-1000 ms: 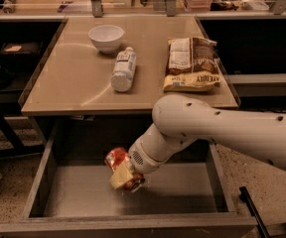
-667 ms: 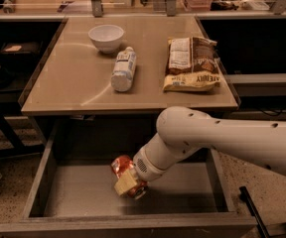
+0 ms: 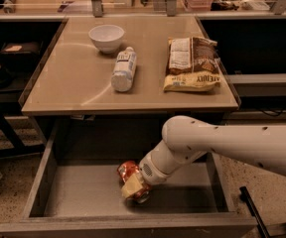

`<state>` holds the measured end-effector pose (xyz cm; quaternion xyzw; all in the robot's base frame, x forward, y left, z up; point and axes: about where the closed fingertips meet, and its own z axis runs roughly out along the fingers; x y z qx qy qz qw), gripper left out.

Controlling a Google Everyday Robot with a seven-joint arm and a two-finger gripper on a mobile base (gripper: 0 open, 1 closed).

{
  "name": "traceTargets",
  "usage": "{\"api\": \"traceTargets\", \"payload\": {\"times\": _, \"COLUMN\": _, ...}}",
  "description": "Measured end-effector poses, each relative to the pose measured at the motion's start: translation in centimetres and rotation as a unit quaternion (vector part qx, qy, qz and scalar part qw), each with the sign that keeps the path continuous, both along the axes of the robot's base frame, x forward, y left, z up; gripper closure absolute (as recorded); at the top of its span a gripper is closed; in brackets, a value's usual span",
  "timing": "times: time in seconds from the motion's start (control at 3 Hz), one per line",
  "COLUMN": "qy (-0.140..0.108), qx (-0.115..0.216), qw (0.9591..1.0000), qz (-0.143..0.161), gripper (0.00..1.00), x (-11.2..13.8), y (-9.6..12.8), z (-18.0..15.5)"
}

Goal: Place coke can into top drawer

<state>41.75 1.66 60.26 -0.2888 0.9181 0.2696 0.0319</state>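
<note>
The coke can [image 3: 129,171] is red-orange with a silver end and lies tilted inside the open top drawer [image 3: 78,192], low over its grey bottom near the middle. My gripper [image 3: 134,186] reaches down into the drawer from the right on a white arm and is shut on the can, its pale fingers [image 3: 131,188] clamped across the can's near side. I cannot tell whether the can touches the drawer bottom.
On the tabletop [image 3: 73,83] above the drawer lie a white bowl [image 3: 106,37], a white plastic bottle [image 3: 124,69] on its side and one snack bag [image 3: 191,63]. A dark rod [image 3: 252,212] stands by the drawer's right front corner.
My gripper has carried the can slightly right and lower into the drawer. The arm's elbow has dropped toward the drawer front.
</note>
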Motion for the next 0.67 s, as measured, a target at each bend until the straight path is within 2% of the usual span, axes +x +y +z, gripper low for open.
{"api": "traceTargets", "payload": {"times": 0.33, "qy": -0.004, "qx": 0.000, "qw": 1.0000, "qz": 0.001, "gripper": 1.00, "x": 1.28, "y": -0.36, "z": -0.72}}
{"api": "traceTargets", "payload": {"times": 0.67, "qy": -0.004, "qx": 0.000, "qw": 1.0000, "qz": 0.001, "gripper": 0.82, "x": 1.29, "y": -0.36, "z": -0.56}}
